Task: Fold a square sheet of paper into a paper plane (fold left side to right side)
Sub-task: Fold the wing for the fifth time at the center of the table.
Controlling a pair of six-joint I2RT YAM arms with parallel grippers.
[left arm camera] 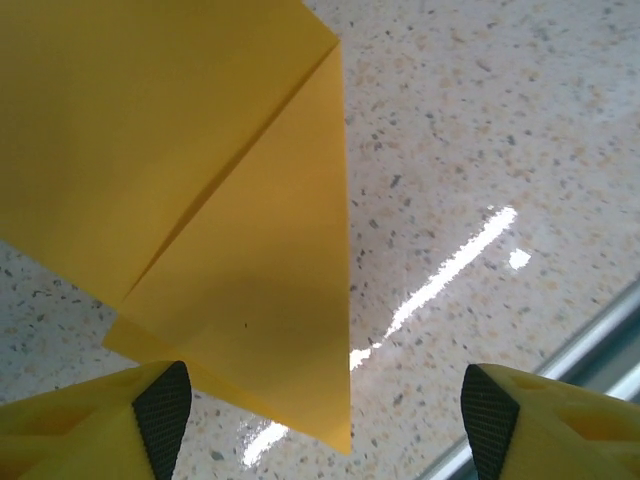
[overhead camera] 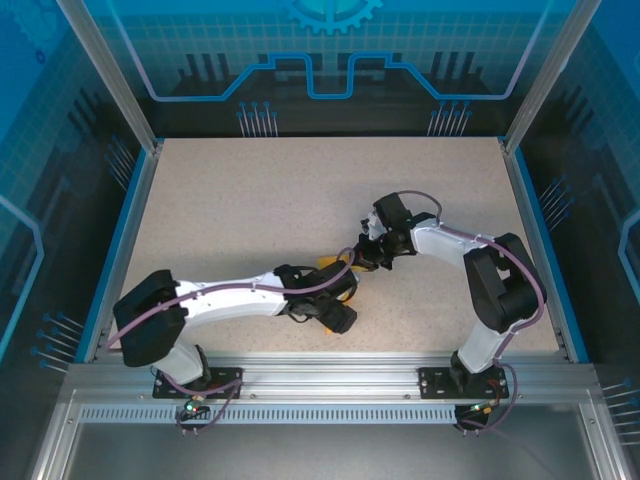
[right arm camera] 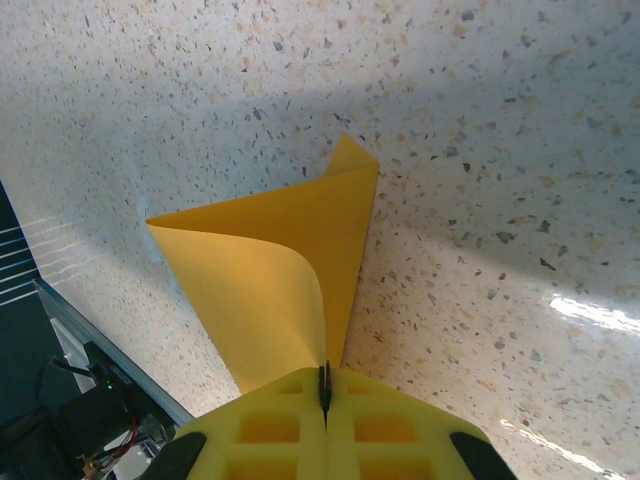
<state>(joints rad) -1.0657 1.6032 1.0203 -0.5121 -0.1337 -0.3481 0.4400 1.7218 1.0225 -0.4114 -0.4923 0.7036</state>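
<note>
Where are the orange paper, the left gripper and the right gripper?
orange paper [left arm camera: 150, 130]: left wrist view, broad flat face.
left gripper [left arm camera: 327, 415]: left wrist view, between open fingertips.
right gripper [right arm camera: 325, 385]: right wrist view, fingertips pinching paper.

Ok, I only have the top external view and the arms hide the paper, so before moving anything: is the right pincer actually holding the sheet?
Observer: Yes, the right pincer is shut on one edge of the square sheet of paper, which curls up off the table there.
Operator: And the left one?
Observer: The left pincer is open; a corner of the sheet lies between its fingers, ungripped.
Operator: Any fold yet?
Observer: Yes, a diagonal crease, with one flap lying over another layer.
</note>
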